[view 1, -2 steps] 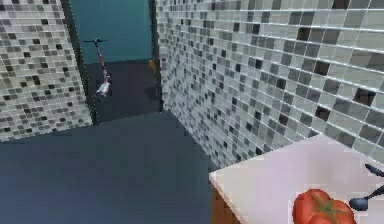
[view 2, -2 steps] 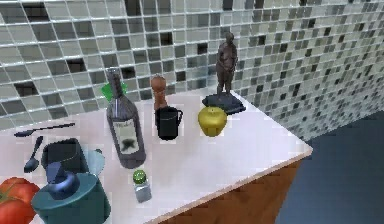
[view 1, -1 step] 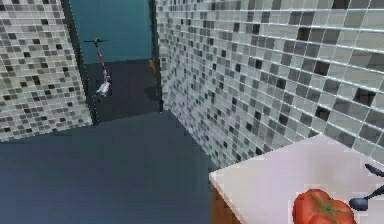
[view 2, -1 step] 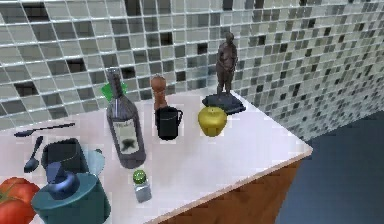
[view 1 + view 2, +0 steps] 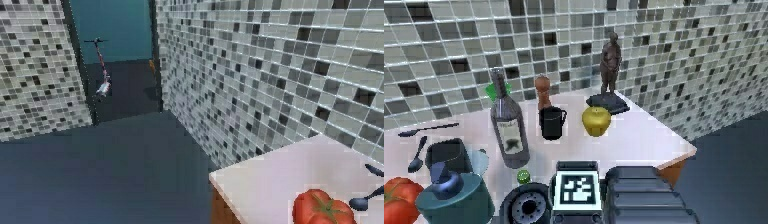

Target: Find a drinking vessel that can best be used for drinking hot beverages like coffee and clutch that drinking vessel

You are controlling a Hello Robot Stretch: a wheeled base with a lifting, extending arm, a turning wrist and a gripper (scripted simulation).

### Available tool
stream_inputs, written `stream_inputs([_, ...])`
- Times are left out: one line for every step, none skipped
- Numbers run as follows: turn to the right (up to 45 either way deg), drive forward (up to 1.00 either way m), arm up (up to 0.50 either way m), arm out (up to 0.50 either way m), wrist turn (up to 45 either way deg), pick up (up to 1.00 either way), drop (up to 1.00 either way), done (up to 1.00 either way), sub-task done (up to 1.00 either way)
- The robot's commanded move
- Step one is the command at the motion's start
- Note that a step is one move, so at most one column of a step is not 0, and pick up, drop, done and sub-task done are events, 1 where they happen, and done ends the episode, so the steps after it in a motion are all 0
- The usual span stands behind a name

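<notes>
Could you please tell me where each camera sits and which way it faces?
Forward view: on the robot, facing ahead and somewhat down over floor toward a doorway; none of its body shows.
Arm side view: on the robot's body, facing sideways at the counter with bottle, mug and apple; the arm rises from the bottom edge.
Shared: the tomato, forward view's right, arm side view's left.

One mug (image 5: 552,122), bottle (image 5: 508,122), apple (image 5: 595,120), statue (image 5: 612,62); two utensils (image 5: 429,128) (image 5: 418,154).
</notes>
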Motion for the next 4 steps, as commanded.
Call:
stream_inputs([0.0, 0.0, 0.0, 0.28, 0.0, 0.0, 0.0, 0.0, 0.0])
stream_inputs([0.0, 0.0, 0.0, 0.0, 45.0, 0.0, 0.0, 0.0, 0.0])
stream_inputs([0.0, 0.0, 0.0, 0.0, 45.0, 0.0, 0.0, 0.0, 0.0])
stream_inputs([0.0, 0.0, 0.0, 0.0, 45.0, 0.0, 0.0, 0.0, 0.0])
